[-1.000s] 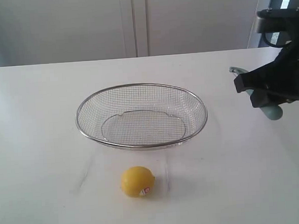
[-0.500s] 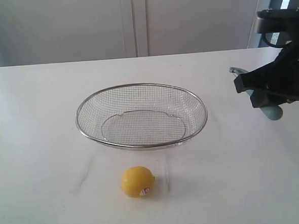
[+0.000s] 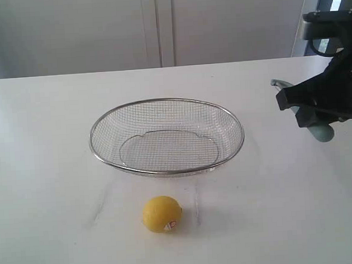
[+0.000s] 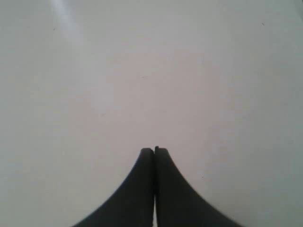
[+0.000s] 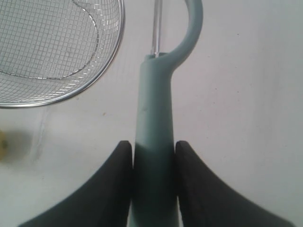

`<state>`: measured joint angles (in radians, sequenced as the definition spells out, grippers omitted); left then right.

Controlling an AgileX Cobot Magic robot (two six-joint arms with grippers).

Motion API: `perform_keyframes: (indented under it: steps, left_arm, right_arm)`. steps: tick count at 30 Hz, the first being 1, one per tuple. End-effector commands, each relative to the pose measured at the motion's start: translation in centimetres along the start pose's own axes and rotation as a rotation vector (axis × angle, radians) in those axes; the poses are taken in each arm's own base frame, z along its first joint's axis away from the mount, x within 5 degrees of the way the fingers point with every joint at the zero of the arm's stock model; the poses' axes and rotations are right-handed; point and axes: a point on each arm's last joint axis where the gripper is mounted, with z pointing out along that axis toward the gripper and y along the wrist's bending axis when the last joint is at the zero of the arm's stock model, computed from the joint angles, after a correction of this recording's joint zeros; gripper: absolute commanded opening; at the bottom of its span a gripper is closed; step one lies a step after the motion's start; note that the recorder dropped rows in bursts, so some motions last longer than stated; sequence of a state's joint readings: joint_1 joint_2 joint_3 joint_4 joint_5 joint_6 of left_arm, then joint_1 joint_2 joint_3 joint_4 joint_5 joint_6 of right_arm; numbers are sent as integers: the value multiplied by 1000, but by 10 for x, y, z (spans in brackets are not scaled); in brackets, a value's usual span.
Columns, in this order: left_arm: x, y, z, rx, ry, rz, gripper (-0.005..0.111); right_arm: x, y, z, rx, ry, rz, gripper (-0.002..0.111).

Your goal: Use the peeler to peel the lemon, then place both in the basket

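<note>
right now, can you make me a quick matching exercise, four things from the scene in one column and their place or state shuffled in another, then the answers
Column one:
1 lemon
2 peeler
3 basket
4 left pincer

Column two:
a clamped in the right pincer
b empty, mid-table
c shut, holding nothing
d lying free on the table, on the camera side of the basket in the exterior view

Pairs: 1-d, 2-a, 3-b, 4-c
</note>
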<state>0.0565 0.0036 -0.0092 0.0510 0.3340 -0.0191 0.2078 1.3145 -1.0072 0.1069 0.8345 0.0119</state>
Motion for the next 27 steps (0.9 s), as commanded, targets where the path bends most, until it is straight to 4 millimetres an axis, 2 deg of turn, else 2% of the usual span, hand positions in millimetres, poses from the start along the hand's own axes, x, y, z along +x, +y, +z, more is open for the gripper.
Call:
perform_keyframes:
  steps: [1,22,27]
  left_arm:
    - [3,0,1,-1,13,0,0]
    - [2,0,1,-4,-4,0,0]
    - [-11,2,0,-22,-145,-2,0]
  right_arm:
    - [1,-3,-2,10,-5,-11,0]
    - [0,-2,-2,8,-7,-9,0]
    - [0,-2,-2,8,-11,-9,0]
